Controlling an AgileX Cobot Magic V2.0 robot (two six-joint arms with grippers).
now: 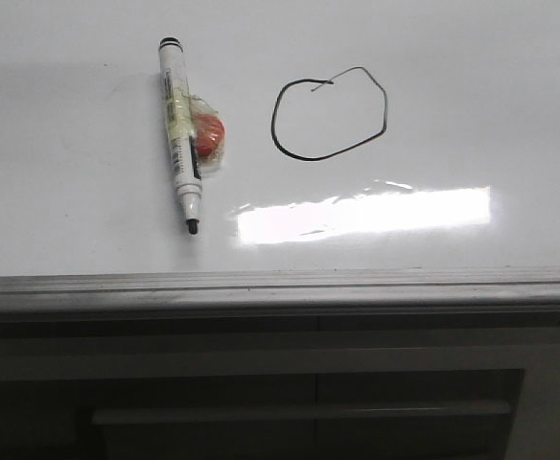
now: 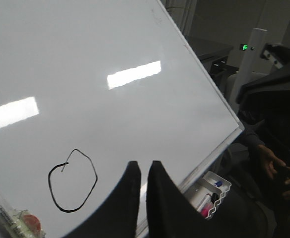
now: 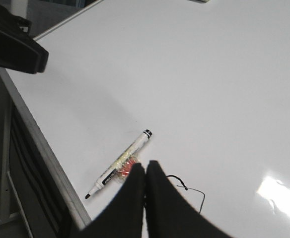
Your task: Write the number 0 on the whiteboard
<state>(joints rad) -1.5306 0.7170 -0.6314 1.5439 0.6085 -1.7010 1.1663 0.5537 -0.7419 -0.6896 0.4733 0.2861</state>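
Note:
The number 0 [image 1: 309, 159] is a thin black lopsided oval with a small tail at its top, drawn on the glossy whiteboard [image 1: 472, 105]. An uncapped white marker [image 1: 180, 134] lies on the board to its left, tip toward the grey rail [image 1: 280, 287], with a red lump [image 1: 210, 132] taped to it. Neither gripper shows in the front view. My left gripper [image 2: 145, 166] is slightly open and empty, held above the board beside the 0 [image 2: 68, 210]. My right gripper [image 3: 146, 166] is shut and empty above the marker [image 3: 127, 156]; it hides most of the 0 [image 3: 197, 191].
A bright rectangular light patch [image 1: 366, 213] reflects below the 0. A wire tray with pens [image 2: 212, 193] hangs off the board's edge. A person's hand [image 2: 271, 161] is beyond that edge. A black arm part [image 3: 13, 47] sits by the board's rail.

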